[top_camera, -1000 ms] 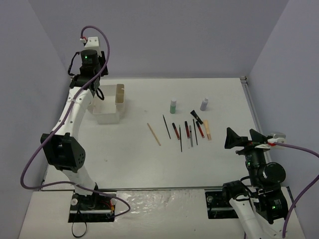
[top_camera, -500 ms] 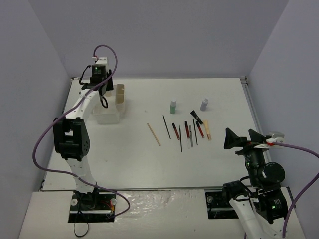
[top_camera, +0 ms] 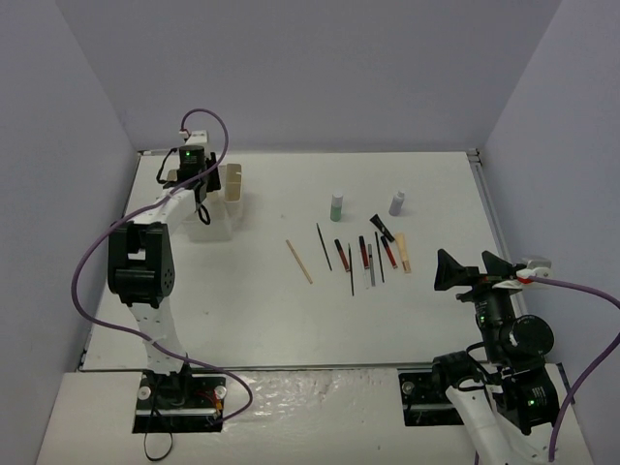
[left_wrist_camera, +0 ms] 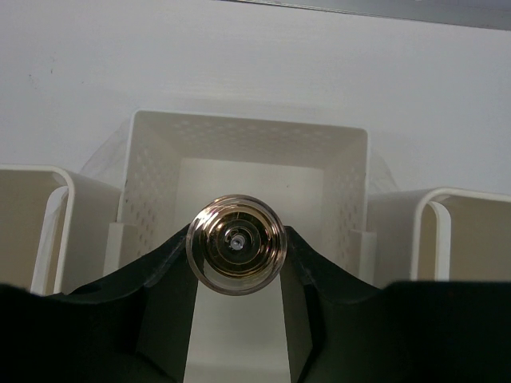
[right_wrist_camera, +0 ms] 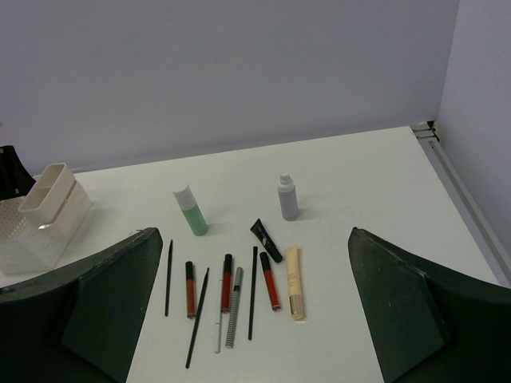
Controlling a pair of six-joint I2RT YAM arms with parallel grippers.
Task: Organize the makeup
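Note:
My left gripper (top_camera: 197,181) (left_wrist_camera: 237,233) is shut on the amber bottle (left_wrist_camera: 235,254), seen end-on. It holds the bottle over the middle perforated compartment of the white-and-beige box (left_wrist_camera: 247,132) (top_camera: 219,225); I cannot tell whether it touches the floor. The green bottle (top_camera: 336,206) (right_wrist_camera: 192,210) and grey bottle (top_camera: 396,202) (right_wrist_camera: 287,197) stand mid-table. Several pencils, brushes and tubes (top_camera: 364,254) (right_wrist_camera: 227,283) lie in a row in front of them, with a tan stick (top_camera: 299,262) to their left. My right gripper (top_camera: 475,272) (right_wrist_camera: 254,233) is open and empty, to the right of the row.
The box's rounded beige side compartments (left_wrist_camera: 48,223) (left_wrist_camera: 459,231) flank the middle one. The box also shows at the left of the right wrist view (right_wrist_camera: 44,219). A metal rail (top_camera: 489,213) runs along the table's right edge. Grey walls enclose the table.
My left arm has come down from high above the box, bringing the amber bottle low over the box. The right arm and the items on the table have not moved.

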